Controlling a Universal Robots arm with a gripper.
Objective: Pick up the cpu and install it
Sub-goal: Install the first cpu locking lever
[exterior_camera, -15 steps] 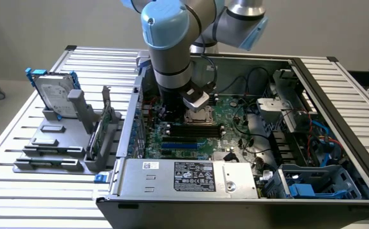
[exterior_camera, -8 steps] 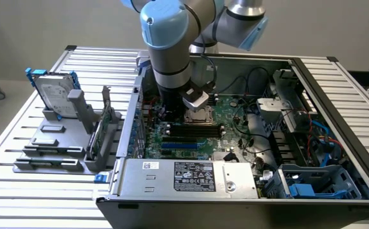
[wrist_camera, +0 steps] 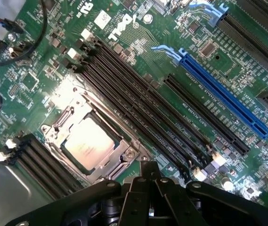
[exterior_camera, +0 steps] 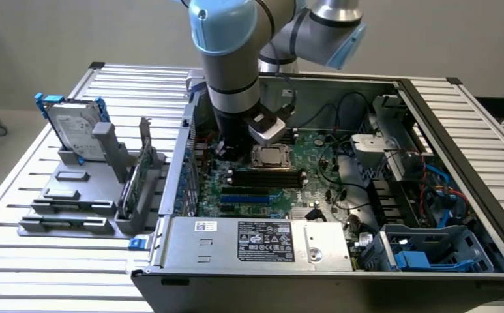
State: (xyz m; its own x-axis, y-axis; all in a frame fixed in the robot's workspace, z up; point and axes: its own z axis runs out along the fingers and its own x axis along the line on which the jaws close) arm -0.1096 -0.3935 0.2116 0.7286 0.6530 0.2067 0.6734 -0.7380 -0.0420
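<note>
Hovering above the motherboard, the gripper is seen with its fingers pressed together, nothing clamped. One cpu is already seated in the one socket just ahead of the fingertips, so placement is judged done. Four memory slots are counted beside it.

Silvery cpu, green motherboard, blue slot, black claw

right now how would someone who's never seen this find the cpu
Look inside the open computer case, on the green motherboard. The cpu sits in the metal-framed socket beside the long black memory slots: a small flat silvery square, the only shiny plate there.
</note>
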